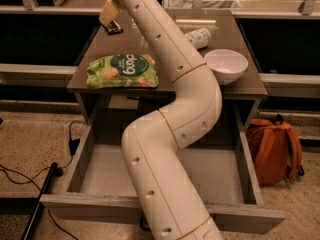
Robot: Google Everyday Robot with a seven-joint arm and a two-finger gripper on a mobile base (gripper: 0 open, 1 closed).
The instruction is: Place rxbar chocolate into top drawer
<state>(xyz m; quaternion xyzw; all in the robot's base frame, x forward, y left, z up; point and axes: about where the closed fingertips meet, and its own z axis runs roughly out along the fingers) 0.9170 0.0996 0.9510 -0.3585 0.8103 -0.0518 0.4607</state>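
Note:
The rxbar chocolate [114, 29] is a small black bar lying at the back left corner of the tabletop. My gripper [108, 14] hangs directly over it, its tan tip well above the bar. The white arm [175, 109] rises from the bottom of the view and crosses the top drawer [95, 171]. That drawer is pulled fully out below the table, and the part of its grey bottom that shows is bare. The arm hides the drawer's middle.
A green-and-white snack bag [122, 70] lies at the table's front left. A white bowl [226, 65] sits at the front right, with a clear bottle [198, 37] on its side behind it. An orange backpack [274, 149] stands on the floor to the right, and cables [30, 184] run along the left.

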